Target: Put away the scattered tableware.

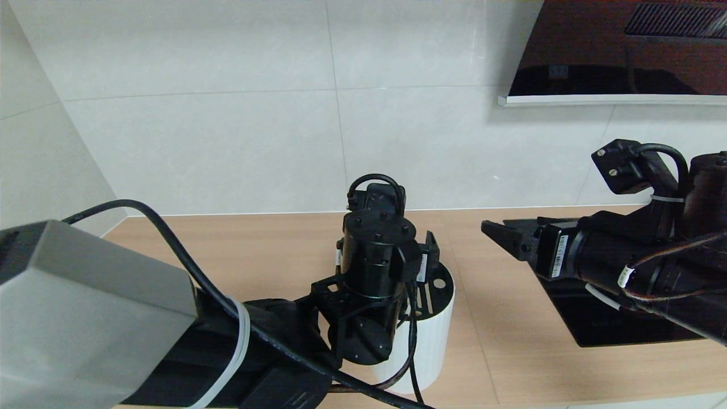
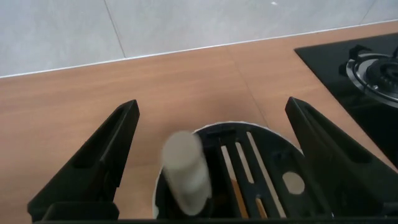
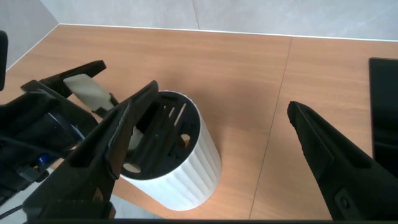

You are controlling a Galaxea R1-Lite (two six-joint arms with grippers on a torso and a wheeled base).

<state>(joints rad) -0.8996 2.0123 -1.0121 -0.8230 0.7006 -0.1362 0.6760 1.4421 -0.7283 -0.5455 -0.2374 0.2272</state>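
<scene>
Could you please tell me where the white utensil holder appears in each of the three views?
Head view: utensil holder at lower centre, partly behind the left arm.
Left wrist view: utensil holder seen from above, below the open left gripper.
Right wrist view: utensil holder on the counter, ahead of the open right gripper.
Shared landmark: the black cooktop to the holder's right.

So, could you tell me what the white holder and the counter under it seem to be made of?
The holder looks like matte white plastic, though ceramic is possible: its wall is evenly ribbed. The counter looks like pale wood or wood-look laminate: fine grain, low sheen, thin seams.
</scene>
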